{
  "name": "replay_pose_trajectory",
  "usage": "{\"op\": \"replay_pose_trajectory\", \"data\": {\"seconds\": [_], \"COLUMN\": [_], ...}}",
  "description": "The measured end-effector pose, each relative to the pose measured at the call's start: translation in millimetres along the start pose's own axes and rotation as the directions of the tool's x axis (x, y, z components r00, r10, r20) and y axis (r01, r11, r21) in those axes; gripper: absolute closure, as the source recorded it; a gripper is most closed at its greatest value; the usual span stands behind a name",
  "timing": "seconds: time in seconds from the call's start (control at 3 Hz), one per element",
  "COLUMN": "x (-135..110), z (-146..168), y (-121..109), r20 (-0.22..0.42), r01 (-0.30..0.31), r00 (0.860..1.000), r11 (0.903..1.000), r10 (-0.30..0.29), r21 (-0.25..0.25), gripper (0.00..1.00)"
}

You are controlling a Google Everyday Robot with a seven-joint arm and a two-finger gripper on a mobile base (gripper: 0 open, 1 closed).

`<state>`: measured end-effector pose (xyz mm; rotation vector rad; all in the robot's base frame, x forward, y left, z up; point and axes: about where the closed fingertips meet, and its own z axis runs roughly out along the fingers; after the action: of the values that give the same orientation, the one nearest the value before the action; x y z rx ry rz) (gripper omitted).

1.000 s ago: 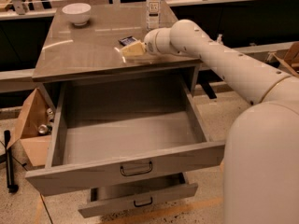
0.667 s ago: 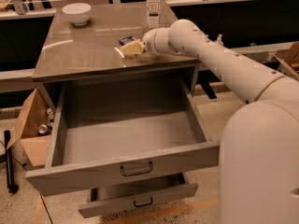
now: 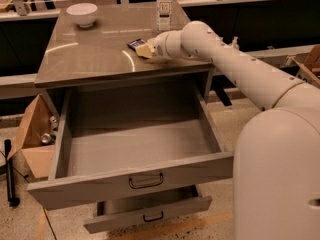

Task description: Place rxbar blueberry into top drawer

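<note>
The rxbar blueberry (image 3: 134,43), a small dark navy bar, lies flat on the grey tabletop (image 3: 95,54) near its right front part. My gripper (image 3: 144,50) is low over the tabletop, right against the bar's near right end and covering part of it. The arm reaches in from the right. The top drawer (image 3: 135,144) is pulled wide open below the tabletop and is empty inside, with a dark bar handle (image 3: 146,180) on its front panel.
A white bowl (image 3: 82,13) stands at the back left of the tabletop and a clear bottle (image 3: 164,6) at the back, just behind the gripper. A shallower lower drawer (image 3: 150,211) is partly open. A cardboard box (image 3: 35,134) sits on the floor at left.
The gripper has stayed at the bar's end on the tabletop, with only a slight shift of the arm. The bar and the drawers have not moved.
</note>
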<state>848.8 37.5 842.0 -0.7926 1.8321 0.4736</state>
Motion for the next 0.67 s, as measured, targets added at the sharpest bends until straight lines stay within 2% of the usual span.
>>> {"op": "replay_pose_trajectory", "data": {"seconds": [0.33,0.67], "x": [-11.9,-25.8], "z": [-26.1,-76.2], "y": [3.1,13.8], "r20": [0.017,0.036], "r01": [0.025,0.067], "r00": [1.0,0.997], "r11": [0.9993,0.9954], "r10": [-0.024,-0.064], "r21": [-0.027,-0.069], "gripper": [0.98,1.0]}}
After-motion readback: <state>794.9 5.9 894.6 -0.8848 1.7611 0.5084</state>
